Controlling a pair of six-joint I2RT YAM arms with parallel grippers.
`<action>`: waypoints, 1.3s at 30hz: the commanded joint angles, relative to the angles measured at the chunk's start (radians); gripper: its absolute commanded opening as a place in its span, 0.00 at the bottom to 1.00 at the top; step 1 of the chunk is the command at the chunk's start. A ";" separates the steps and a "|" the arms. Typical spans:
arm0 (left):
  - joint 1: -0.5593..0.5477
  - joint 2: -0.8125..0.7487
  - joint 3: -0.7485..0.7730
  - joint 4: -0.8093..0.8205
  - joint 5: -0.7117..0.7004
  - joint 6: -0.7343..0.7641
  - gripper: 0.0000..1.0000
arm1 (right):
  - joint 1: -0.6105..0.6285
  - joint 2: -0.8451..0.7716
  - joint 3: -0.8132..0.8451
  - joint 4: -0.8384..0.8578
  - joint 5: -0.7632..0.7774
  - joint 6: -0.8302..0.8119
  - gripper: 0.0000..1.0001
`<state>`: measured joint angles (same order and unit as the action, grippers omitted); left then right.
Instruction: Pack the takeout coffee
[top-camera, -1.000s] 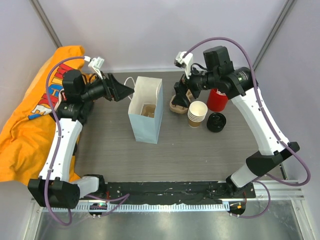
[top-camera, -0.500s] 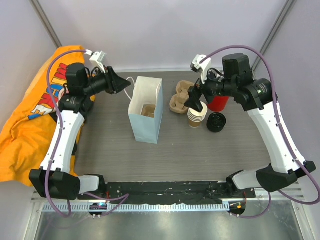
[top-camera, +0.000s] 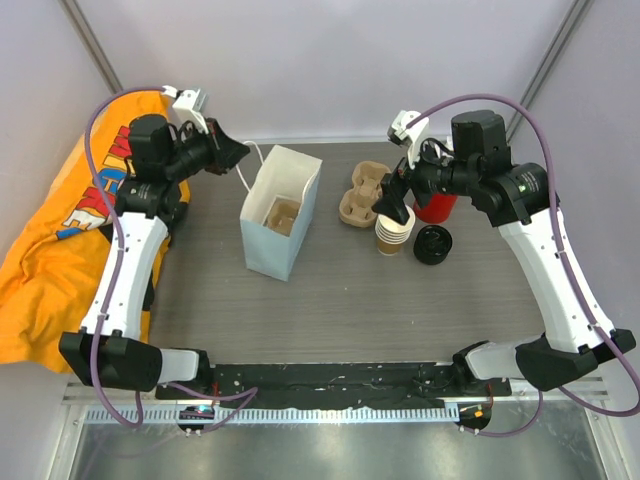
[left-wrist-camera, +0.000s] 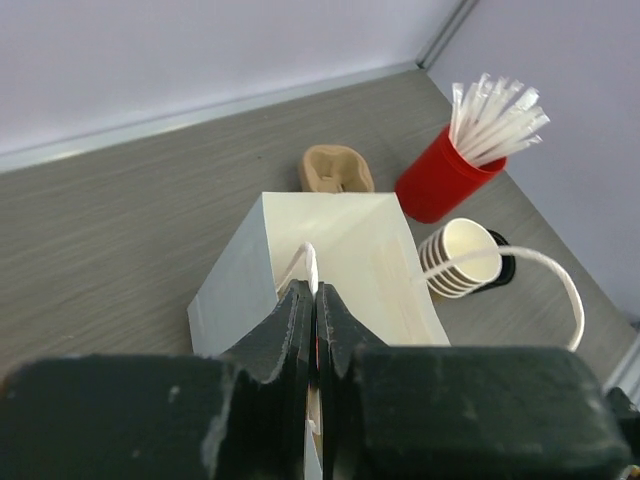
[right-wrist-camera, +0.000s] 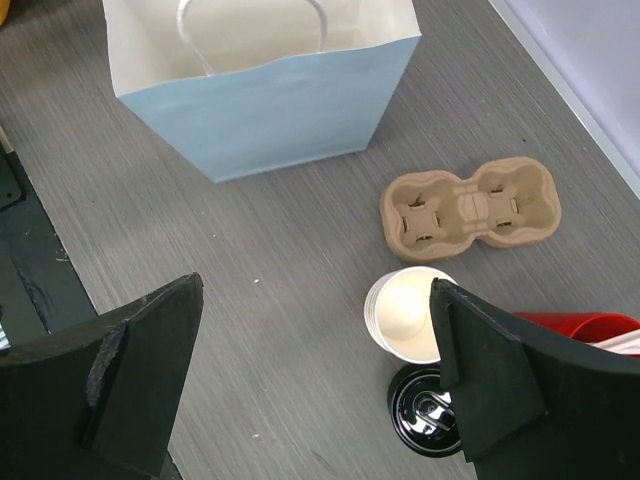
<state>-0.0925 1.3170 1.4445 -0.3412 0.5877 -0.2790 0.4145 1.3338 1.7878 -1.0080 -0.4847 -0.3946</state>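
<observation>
The takeout coffee is out of view. A light blue paper bag (top-camera: 268, 238) stands open at table centre, leaning toward the left, with a brown cup carrier (top-camera: 278, 213) inside. My left gripper (top-camera: 238, 155) is at the bag's far left corner, shut on the white string handle (left-wrist-camera: 310, 262), which comes out between the pinched jaws of that gripper (left-wrist-camera: 315, 290). My right gripper (top-camera: 393, 200) hangs open above the stack of lidless brown cups (top-camera: 395, 230). In the right wrist view the gripper (right-wrist-camera: 315, 288) holds nothing, and the cup stack (right-wrist-camera: 408, 315) lies below its right finger.
A brown two-cup carrier (top-camera: 362, 195) lies behind the cup stack. Black lids (top-camera: 433, 244) sit to the stack's right. A red holder of white straws (top-camera: 436, 206) stands behind them. An orange cloth (top-camera: 60, 250) covers the table's left edge.
My left jaws have closed on the bag's handle and drawn the bag's top leftward, so it leans. My right gripper has moved from over the carrier to above the cup stack.
</observation>
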 joint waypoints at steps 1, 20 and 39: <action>-0.003 0.010 0.074 0.015 -0.113 0.108 0.07 | -0.009 -0.028 -0.001 0.055 -0.018 0.007 1.00; 0.148 0.310 0.295 0.103 -0.160 0.152 0.19 | -0.026 -0.028 -0.022 0.080 -0.038 0.026 0.99; 0.215 0.344 0.327 0.163 -0.322 0.153 0.19 | -0.031 0.005 -0.002 0.085 -0.065 0.039 1.00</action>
<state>0.1104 1.6642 1.7515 -0.2539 0.3389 -0.1474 0.3901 1.3376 1.7615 -0.9649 -0.5304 -0.3641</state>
